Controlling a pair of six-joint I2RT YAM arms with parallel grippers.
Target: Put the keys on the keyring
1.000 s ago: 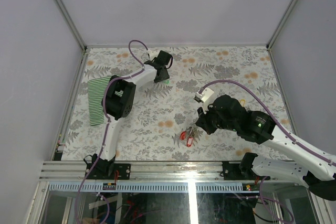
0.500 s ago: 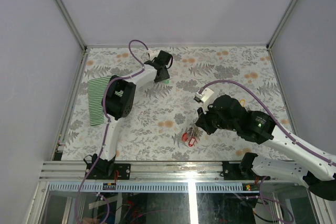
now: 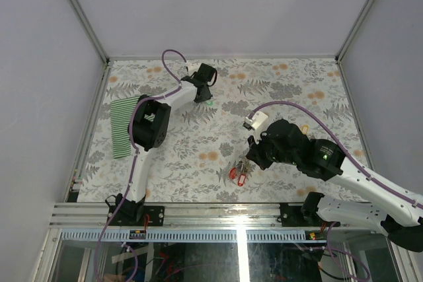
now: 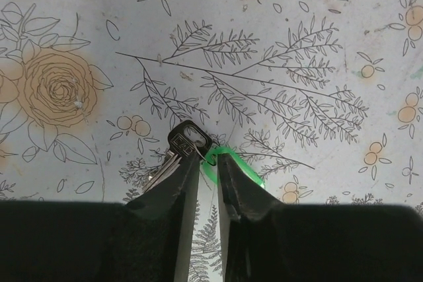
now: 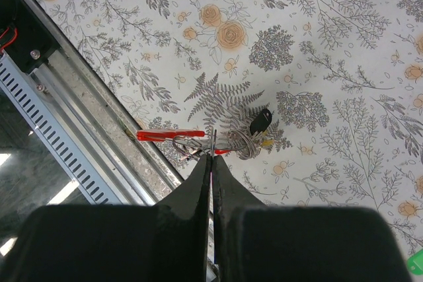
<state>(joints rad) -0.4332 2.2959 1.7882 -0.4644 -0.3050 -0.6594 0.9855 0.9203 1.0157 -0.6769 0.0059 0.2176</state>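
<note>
**Item 1, far left.** Left gripper (image 4: pixel 208 163): jaws nearly together astride a green loop (image 4: pixel 213 158); whether it is gripped cannot be told. A dark-headed key (image 4: pixel 187 142) touches one fingertip, its blade slanting back under that finger.

**Item 2, near right.** Right gripper (image 5: pixel 211 158): clenched, apparently on the keyring (image 5: pixel 170 135), whose red bar runs crosswise left of the tips. Bunched keys (image 5: pixel 250 138) lie just right of them.

Key and keyring are well apart; the left arm is nearer the key.
</note>
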